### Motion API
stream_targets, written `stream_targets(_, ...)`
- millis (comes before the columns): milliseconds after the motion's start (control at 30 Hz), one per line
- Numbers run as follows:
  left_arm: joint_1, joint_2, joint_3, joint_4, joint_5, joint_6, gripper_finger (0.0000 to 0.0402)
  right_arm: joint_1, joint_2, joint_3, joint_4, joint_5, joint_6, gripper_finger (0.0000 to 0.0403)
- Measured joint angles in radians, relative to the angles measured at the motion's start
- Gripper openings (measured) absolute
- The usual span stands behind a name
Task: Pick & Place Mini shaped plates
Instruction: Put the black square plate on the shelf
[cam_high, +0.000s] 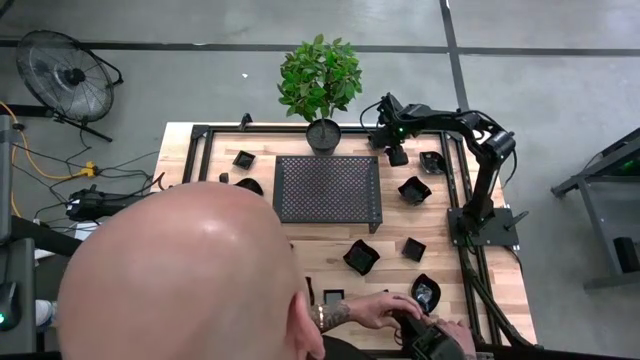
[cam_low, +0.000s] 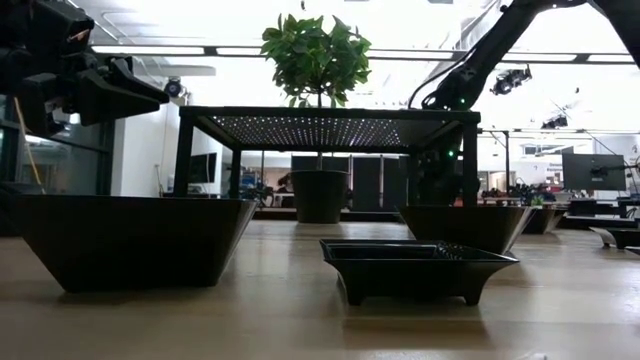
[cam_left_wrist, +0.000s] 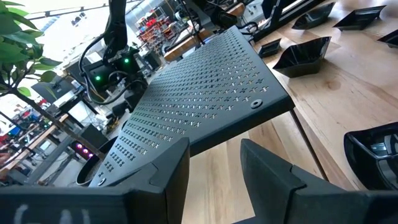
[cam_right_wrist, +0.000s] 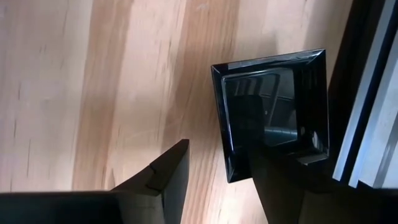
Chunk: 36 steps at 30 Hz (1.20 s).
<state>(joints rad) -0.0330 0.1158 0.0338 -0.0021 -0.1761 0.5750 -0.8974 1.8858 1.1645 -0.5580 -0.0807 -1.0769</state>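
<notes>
High view: right gripper (cam_high: 397, 152) hung at the far right beside the perforated metal rack (cam_high: 327, 188); glossy black mini plates (cam_high: 415, 190) lay scattered on the wooden table (cam_high: 330, 240). A person's head (cam_high: 175, 270) hid the left side. Left wrist view: left gripper (cam_left_wrist: 214, 171) fingers apart, empty. Right wrist view: fingers apart, over a square plate (cam_right_wrist: 273, 112).

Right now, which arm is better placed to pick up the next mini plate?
Probably the right. Its end effector is open just above a square plate by the table's frame rail, one finger over the plate. The left end effector faces the perforated rack, with no plate between its fingers.
</notes>
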Motion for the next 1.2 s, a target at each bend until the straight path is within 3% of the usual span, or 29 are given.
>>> stream_targets(533, 0.0, 0.0, 0.0, 0.0, 0.0, 0.0, 0.014, 0.0, 0.0, 0.0, -0.019, 0.008, 0.006, 0.0055)
stream_targets(800, 0.0, 0.0, 0.0, 0.0, 0.0, 0.0, 0.014, 0.001, 0.0, 0.0, -0.013, 0.072, 0.031, 0.0009)
stream_targets(1200, 0.0, 0.0, 0.0, 0.0, 0.0, 0.0, 0.014, 0.002, -0.013, 0.001, -0.006, 0.1, 0.084, 0.0001)
